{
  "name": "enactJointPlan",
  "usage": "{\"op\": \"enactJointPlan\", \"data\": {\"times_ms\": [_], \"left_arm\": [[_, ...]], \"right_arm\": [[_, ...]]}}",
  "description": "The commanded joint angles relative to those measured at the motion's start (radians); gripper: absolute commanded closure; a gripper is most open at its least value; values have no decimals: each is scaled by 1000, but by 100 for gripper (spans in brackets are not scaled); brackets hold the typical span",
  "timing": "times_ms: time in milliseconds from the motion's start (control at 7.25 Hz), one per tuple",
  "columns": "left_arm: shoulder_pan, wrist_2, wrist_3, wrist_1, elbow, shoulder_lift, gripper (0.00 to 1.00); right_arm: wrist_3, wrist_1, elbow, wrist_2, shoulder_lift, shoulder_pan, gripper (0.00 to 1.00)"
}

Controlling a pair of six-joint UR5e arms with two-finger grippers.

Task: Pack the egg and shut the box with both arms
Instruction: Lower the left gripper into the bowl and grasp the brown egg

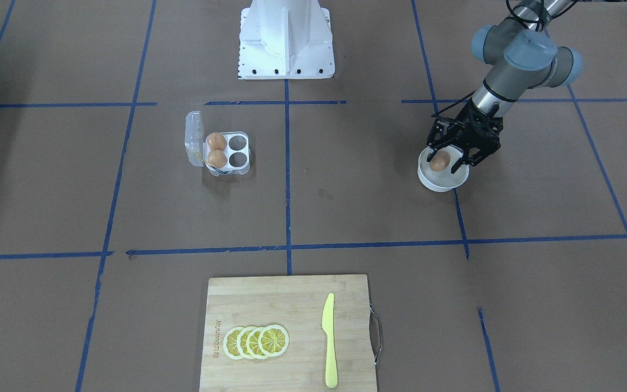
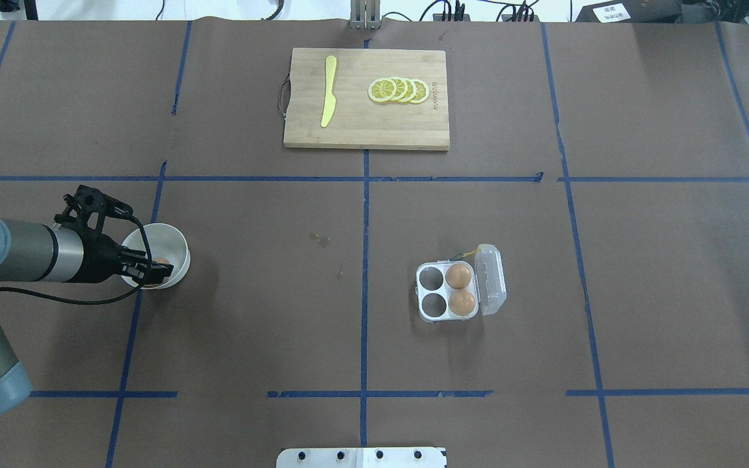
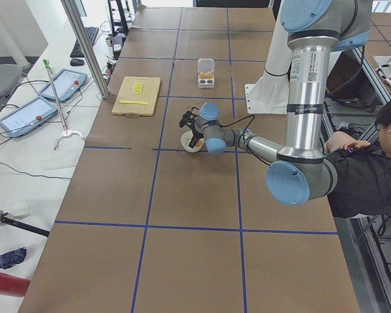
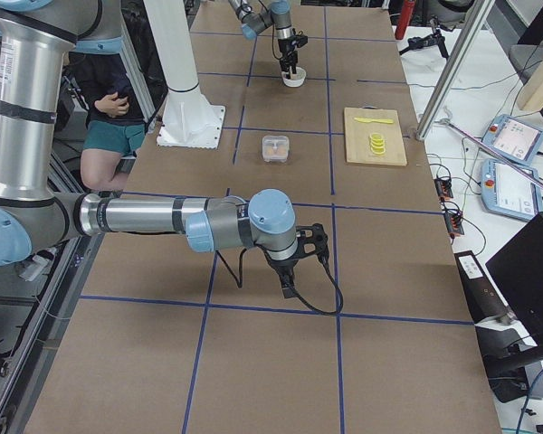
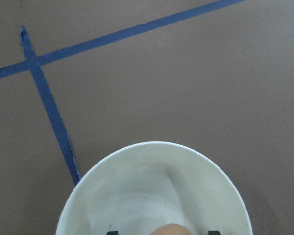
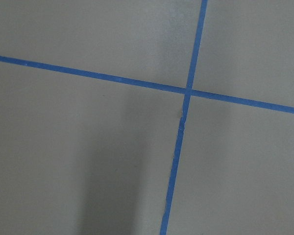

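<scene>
The clear egg box (image 1: 235,151) lies open right of the table's middle in the overhead view (image 2: 431,290), its lid (image 2: 491,279) folded back. Two orange-brown eggs (image 1: 216,141) (image 1: 216,158) fill the cells by the lid; the other two cells are bare. A third egg (image 1: 440,161) lies in a round white bowl (image 1: 444,185). My left gripper (image 1: 446,163) reaches down into the bowl with its fingers apart on either side of this egg. The left wrist view shows the egg's top (image 5: 171,229) at its lower edge. My right gripper (image 4: 285,289) shows only in the exterior right view, over bare table; it is wide open.
A bamboo cutting board (image 2: 361,130) at the far side carries lemon slices (image 2: 399,90) and a yellow knife (image 2: 328,97). The white pedestal (image 1: 286,38) stands at the robot's side. Blue tape lines cross the brown table.
</scene>
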Motion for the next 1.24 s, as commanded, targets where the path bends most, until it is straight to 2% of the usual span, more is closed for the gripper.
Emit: {"op": "enactJointPlan", "data": {"times_ms": [0,966,1103], "left_arm": [[15,0,1,0,3,1,32],[20,2,2,0,3,4,36],[20,0,2,0,3,4,42]], "right_arm": [[-1,0,0,-1,0,0,0],[-1,0,0,0,-3,0,0],[-1,0,0,0,-3,0,0]]}}
